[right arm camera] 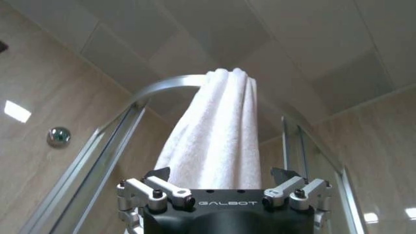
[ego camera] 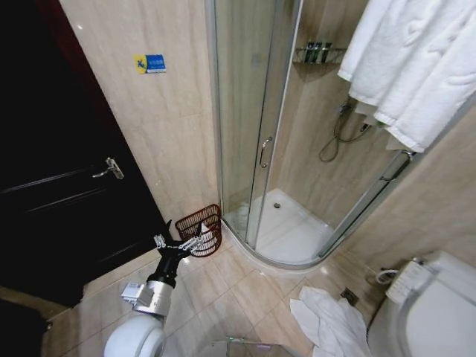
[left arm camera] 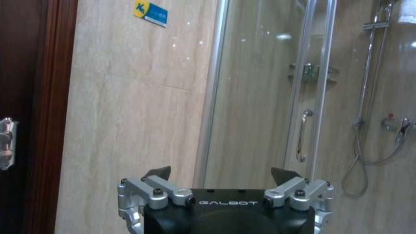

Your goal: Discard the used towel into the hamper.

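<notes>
The hamper, a small reddish-brown woven basket, stands on the floor against the wall beside the shower door. My left gripper is at about door-handle height, higher than the hamper, fingers open and holding nothing; in the left wrist view the left gripper faces the beige wall. A white towel hangs over the curved shower rail, also seen as the white towel at the upper right. My right gripper points up at it, open, the cloth hanging between and beyond its fingertips. Another crumpled white towel lies on the floor.
The glass shower enclosure with a handled door fills the middle, its white tray to the right of the hamper. A dark door is on the left. A toilet sits at the lower right. Tiled floor lies between.
</notes>
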